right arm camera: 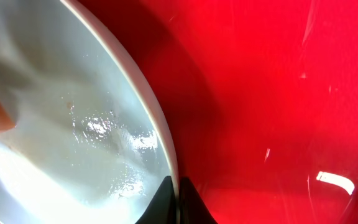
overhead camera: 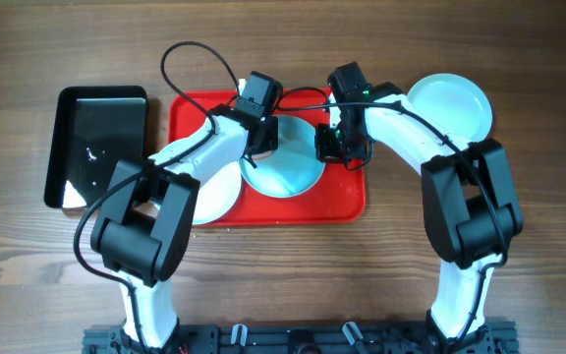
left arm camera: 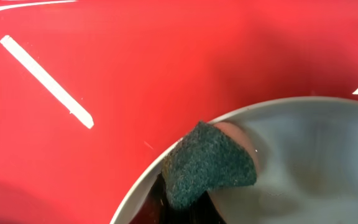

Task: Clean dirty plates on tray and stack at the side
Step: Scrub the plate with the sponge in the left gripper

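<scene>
A pale aqua plate [overhead camera: 288, 167] lies in the middle of the red tray [overhead camera: 347, 197]. My left gripper [overhead camera: 260, 147] is shut on a dark green scouring pad [left arm camera: 207, 163], which rests on this plate's [left arm camera: 316, 162] left rim and inner surface. My right gripper [overhead camera: 330, 147] is shut on the plate's right rim [right arm camera: 166, 149], one finger on each side [right arm camera: 178, 199]. The plate's inside looks wet and glossy [right arm camera: 73, 124]. A second plate [overhead camera: 219, 192] lies at the tray's front left, partly under my left arm. A third plate [overhead camera: 448, 106] lies on the table, right of the tray.
A black, deeper tray [overhead camera: 96, 147] stands left of the red tray and holds a few small specks. Bare red tray floor shows around the plate [left arm camera: 135, 62] [right arm camera: 260, 93]. Cables loop over the tray's back edge [overhead camera: 199, 59].
</scene>
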Robot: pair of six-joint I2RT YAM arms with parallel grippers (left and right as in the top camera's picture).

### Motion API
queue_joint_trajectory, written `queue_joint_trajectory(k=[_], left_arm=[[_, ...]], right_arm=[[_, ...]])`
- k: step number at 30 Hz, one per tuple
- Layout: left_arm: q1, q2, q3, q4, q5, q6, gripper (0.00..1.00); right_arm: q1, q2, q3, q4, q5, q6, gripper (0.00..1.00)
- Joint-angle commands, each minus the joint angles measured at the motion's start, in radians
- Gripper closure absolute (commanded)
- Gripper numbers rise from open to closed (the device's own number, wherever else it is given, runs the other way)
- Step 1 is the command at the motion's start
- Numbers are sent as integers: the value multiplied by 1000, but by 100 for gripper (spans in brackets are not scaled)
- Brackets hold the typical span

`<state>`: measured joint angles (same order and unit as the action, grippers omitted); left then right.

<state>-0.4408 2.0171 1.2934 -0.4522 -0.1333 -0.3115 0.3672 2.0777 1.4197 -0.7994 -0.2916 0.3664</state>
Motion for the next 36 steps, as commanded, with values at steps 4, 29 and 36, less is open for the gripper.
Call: queue_joint_trajectory(k=[4, 29, 36], left_arm=[[-6, -102, -16, -50, 363, 14, 96], [-30, 6, -17, -169, -138, 26, 96], [59, 3, -16, -94, -161, 68, 96]], right_arm=[[-3, 25, -8, -21, 33, 1, 96], [-3, 25, -8, -32, 33, 1, 96], [-3, 25, -8, -32, 33, 1, 96]])
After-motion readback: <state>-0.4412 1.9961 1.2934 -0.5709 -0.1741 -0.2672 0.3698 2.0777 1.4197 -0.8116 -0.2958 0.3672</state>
